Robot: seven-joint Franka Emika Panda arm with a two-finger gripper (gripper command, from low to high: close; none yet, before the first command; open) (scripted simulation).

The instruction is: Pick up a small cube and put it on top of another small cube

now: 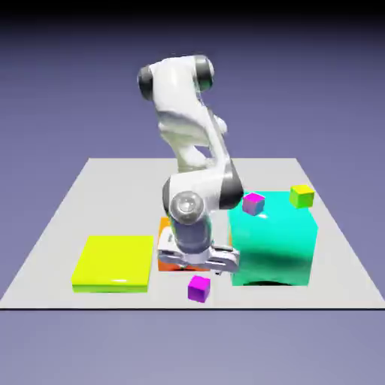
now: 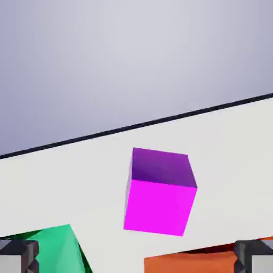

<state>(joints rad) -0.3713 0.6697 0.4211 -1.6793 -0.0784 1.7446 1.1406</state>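
Note:
The small magenta-purple cube [image 1: 198, 289] lies on the white table near its front edge. In the hand view this cube [image 2: 160, 192] sits ahead of the fingertips, apart from them. My gripper [image 1: 198, 269] hovers low just behind and above it. The gripper [image 2: 136, 260] is open, its two grey fingertips [image 2: 18, 256] standing wide at the bottom corners with nothing between them. The other small cube, yellow-green [image 1: 302, 196], rests at the far right on top of the big teal block.
A big teal block [image 1: 272, 239] stands right beside the hand on the exterior view's right. An orange block [image 1: 167, 234] lies behind the hand, and a flat yellow slab [image 1: 114, 262] lies to the left. A tiny pink-topped cube [image 1: 253, 203] sits by the teal block's far corner. The table's front edge [image 2: 160, 123] is close.

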